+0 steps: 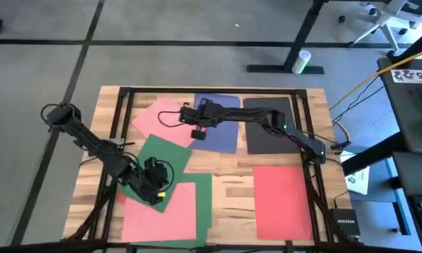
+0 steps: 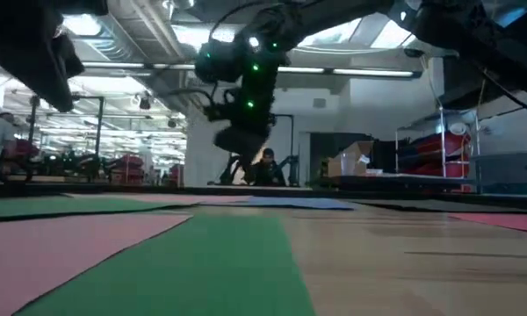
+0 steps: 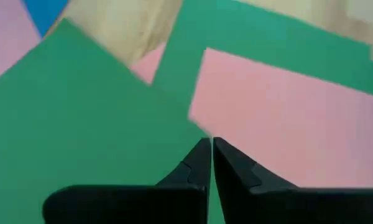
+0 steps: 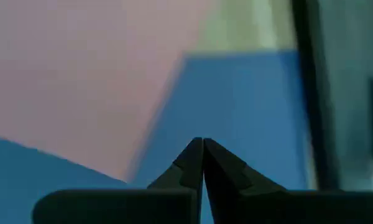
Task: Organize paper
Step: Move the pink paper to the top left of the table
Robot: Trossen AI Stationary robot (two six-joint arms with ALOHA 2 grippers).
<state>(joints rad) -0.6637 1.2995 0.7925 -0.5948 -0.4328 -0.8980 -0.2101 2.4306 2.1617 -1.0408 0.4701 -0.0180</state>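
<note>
Paper sheets lie flat on the wooden table (image 1: 232, 176): pink (image 1: 155, 116), blue (image 1: 218, 126) and black (image 1: 271, 126) at the far side; a tilted green one (image 1: 162, 156), pink (image 1: 165, 211), another green (image 1: 200, 200) and red (image 1: 281, 200) nearer. My left gripper (image 3: 211, 142) is shut, its tips at the near pink sheet's edge (image 3: 196, 118) beside the tilted green sheet (image 3: 99, 124). My right gripper (image 4: 202, 142) is shut and, in the low view, raised (image 2: 224, 140) above the blue sheet (image 4: 248, 106) by the far pink sheet (image 4: 81, 74). My left gripper points its shut fingertips (image 3: 202, 152) down at the spot where the near pink sheet's edge meets the tilted green sheet. I cannot tell whether they touch the paper.
A black metal frame (image 1: 119, 119) runs along the table's left, far and right sides. A small black box (image 1: 346, 223) sits off the near right corner and a white printed sheet (image 1: 357, 179) lies beside the right edge. Bare wood (image 1: 232, 176) shows mid-table.
</note>
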